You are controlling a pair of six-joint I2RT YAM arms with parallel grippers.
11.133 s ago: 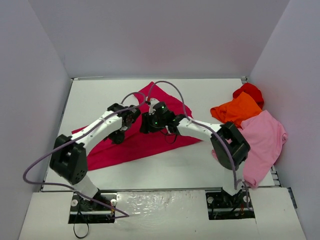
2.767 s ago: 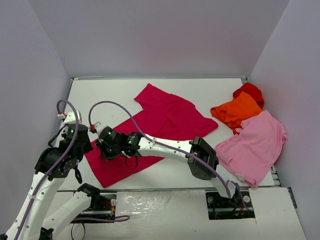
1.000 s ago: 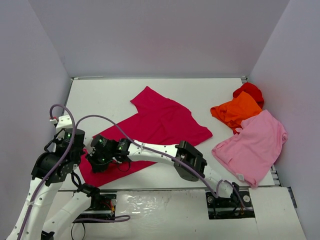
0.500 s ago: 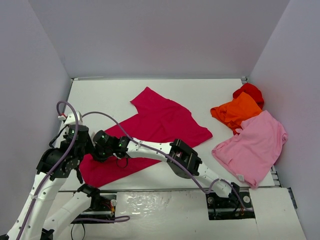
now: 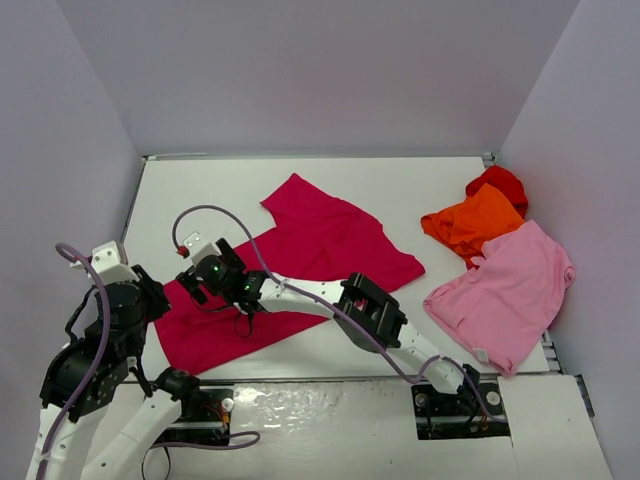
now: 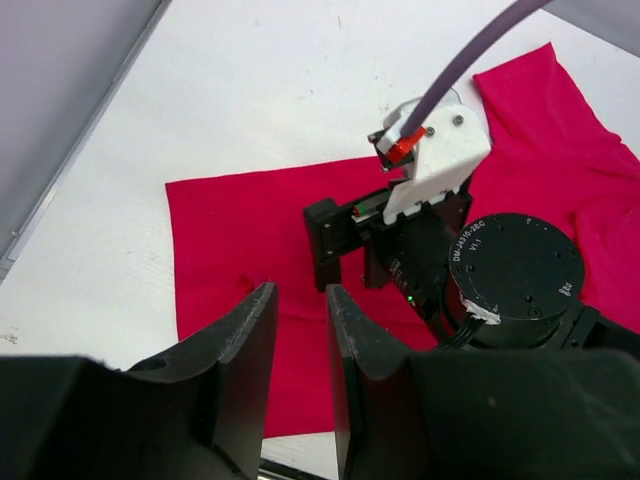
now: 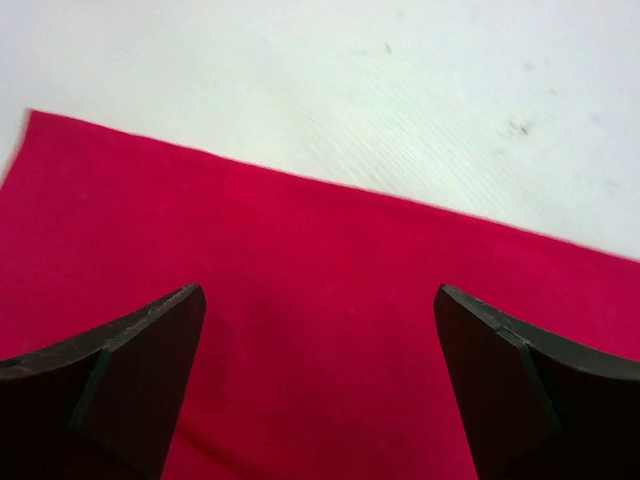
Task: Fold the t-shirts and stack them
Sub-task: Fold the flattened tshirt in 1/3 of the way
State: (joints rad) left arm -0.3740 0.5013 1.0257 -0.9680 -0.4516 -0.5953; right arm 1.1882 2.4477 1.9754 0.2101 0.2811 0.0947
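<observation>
The crimson-magenta t-shirt (image 5: 320,235) lies spread flat, running from the table's middle to its near left. It also shows in the left wrist view (image 6: 240,230) and the right wrist view (image 7: 320,380). My right gripper (image 5: 192,285) reaches far across to the left and hovers wide open and empty just above the shirt's left edge (image 7: 318,300); it also shows in the left wrist view (image 6: 348,262). My left gripper (image 5: 148,292) is raised above the shirt's near-left corner, its fingers a narrow gap apart with nothing between them (image 6: 300,295).
The orange t-shirt (image 5: 475,222), red t-shirt (image 5: 498,183) and light pink t-shirt (image 5: 510,285) lie bunched at the right edge. The white table (image 5: 210,190) has grey walls on three sides. The right arm's links and cable cross over the crimson shirt.
My left gripper has lifted off the shirt's left corner and drawn back to the near left. My right gripper has shifted slightly away along the left edge. The shirt's left part lies flatter.
</observation>
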